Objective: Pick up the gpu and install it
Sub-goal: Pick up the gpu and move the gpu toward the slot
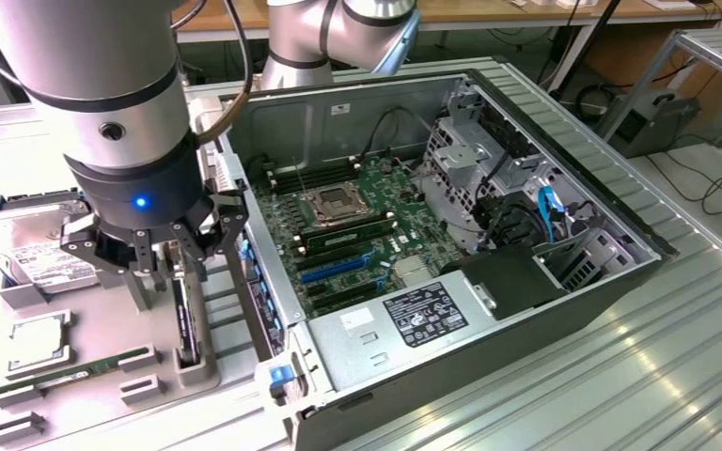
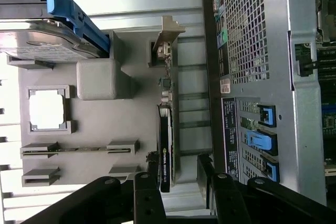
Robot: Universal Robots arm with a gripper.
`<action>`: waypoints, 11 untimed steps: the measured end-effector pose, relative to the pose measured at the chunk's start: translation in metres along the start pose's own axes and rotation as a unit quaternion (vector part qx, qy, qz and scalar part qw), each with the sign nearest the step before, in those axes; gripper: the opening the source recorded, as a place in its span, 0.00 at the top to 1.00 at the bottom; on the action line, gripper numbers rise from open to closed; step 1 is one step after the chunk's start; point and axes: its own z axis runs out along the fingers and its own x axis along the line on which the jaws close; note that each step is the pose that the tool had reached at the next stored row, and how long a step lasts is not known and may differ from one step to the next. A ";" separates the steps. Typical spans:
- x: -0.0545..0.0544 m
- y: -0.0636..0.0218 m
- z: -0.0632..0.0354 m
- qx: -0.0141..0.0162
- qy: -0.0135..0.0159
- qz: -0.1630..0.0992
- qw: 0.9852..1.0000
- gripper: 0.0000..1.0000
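Observation:
The gpu [image 1: 185, 324] is a thin black card standing on its long edge in a slot of the grey parts tray [image 1: 98, 399], at the exterior view's left, beside the open computer case. In the wrist view I see the gpu [image 2: 165, 129] edge-on, its silver bracket [image 2: 168, 32] at the far end. My gripper [image 1: 176, 268] hangs directly over the card's near end and is open. Its black fingers [image 2: 147, 195] stand either side of the card's edge, with a gap on both sides. The gripper [image 2: 177, 184] holds nothing.
The tray also carries a hard drive [image 1: 35, 254] in a blue caddy [image 2: 73, 14], a CPU [image 1: 38, 331] and a green memory stick [image 1: 72, 368]. The open case [image 1: 562, 282] lies on its side with the motherboard [image 1: 349, 225] and blue slots [image 1: 336, 268] exposed.

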 end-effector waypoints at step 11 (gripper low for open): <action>0.001 0.0017 0.0046 0.000 0.000 0.000 1.000 0.58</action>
